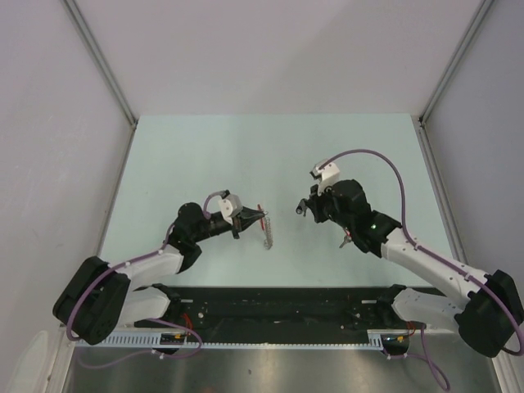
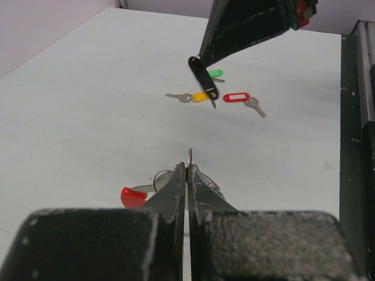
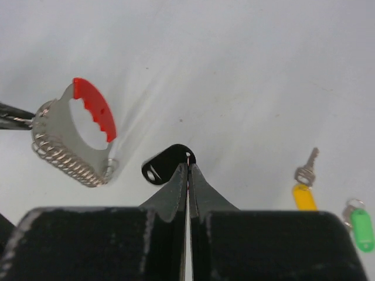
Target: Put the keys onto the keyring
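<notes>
Right gripper (image 3: 187, 168): closest to the lens in the right wrist view; shut tight, pinching the black key by its head.
Black key (image 3: 163, 165): black plastic head with a small hole, sticking out left of the fingertips; blade hidden in this view. From the left wrist view, seen whole, hanging slantwise under the same gripper, clear of the table.
Left gripper (image 2: 188, 170): closed, clamped on a thin metal edge of the keyring.
Keyring (image 3: 76, 140): shown as a full loop only in the right wrist view, standing on edge, with a red toothed arc on the upper right and a coil of silver rings on the lower left, gripped from the left side. In the left wrist view, only a red end and a few rings peeping round the fingers. From overhead, a thin edge-on streak between the two grippers; whether touching the table, cannot tell.
Yellow key (image 2: 201, 96): flat on the table beyond the black key, blade pointing left; also at lower right in the right wrist view.
Green key (image 2: 215, 74): just behind the yellow one, partly hidden by the black key.
Red key (image 2: 236, 97): just right of the yellow one; visible in the left wrist view and from overhead.
Table (image 1: 205, 164): pale green; only the red loose key made out from overhead.
</notes>
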